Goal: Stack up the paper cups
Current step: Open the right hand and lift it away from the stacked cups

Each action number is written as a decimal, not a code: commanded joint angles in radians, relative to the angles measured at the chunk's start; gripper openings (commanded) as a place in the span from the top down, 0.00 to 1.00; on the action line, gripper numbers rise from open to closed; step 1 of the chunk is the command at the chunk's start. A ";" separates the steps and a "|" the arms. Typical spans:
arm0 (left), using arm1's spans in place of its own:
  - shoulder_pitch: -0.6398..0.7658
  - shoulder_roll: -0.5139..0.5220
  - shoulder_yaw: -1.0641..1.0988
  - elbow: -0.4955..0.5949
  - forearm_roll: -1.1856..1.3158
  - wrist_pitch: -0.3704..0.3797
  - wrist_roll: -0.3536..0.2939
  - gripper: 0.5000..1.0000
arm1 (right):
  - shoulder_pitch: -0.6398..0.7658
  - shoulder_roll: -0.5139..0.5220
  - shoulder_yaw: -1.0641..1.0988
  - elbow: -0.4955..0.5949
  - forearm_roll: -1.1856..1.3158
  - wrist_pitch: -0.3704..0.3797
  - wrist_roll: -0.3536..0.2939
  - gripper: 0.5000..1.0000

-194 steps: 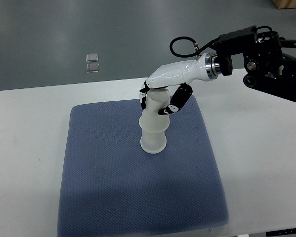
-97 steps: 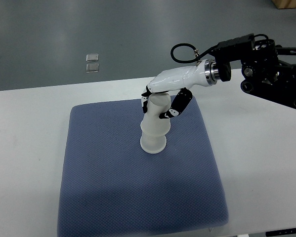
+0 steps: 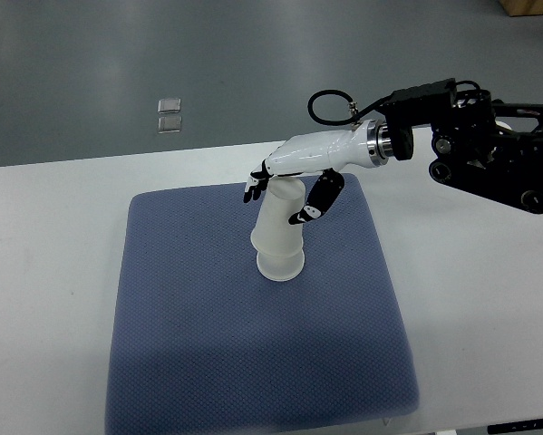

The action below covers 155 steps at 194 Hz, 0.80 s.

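A stack of white paper cups (image 3: 278, 243) stands upside down, wide rim down, near the middle of the blue mat (image 3: 189, 326). It reads as two cups with a step at the upper one's rim. My right hand (image 3: 280, 199), white with black fingers, reaches in from the right above the stack's top. Its fingers (image 3: 252, 190) are spread out past the left of the cup top. The thumb (image 3: 312, 204) hangs by the right side of the cup. The hand is open and holds nothing. The left arm is out of view.
The mat lies on a white table (image 3: 44, 245). The black right arm (image 3: 489, 159) and its cable loop hang over the table's far right. Two small clear squares (image 3: 169, 113) lie on the grey floor beyond the table edge.
The upper cup has slid down onto the lower one. The right hand's fingers have uncurled from the cup and spread.
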 commanded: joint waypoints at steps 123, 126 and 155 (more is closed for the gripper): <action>0.001 0.000 0.000 0.000 0.001 0.000 0.000 0.00 | 0.014 -0.036 0.072 -0.015 0.014 0.013 0.000 0.17; 0.000 0.000 0.000 0.000 0.001 0.000 0.000 0.00 | 0.015 -0.040 0.078 -0.015 0.016 0.015 0.000 0.17; 0.001 0.000 0.000 0.000 0.001 0.000 0.000 0.00 | 0.052 -0.065 0.094 -0.035 0.023 0.010 0.000 0.17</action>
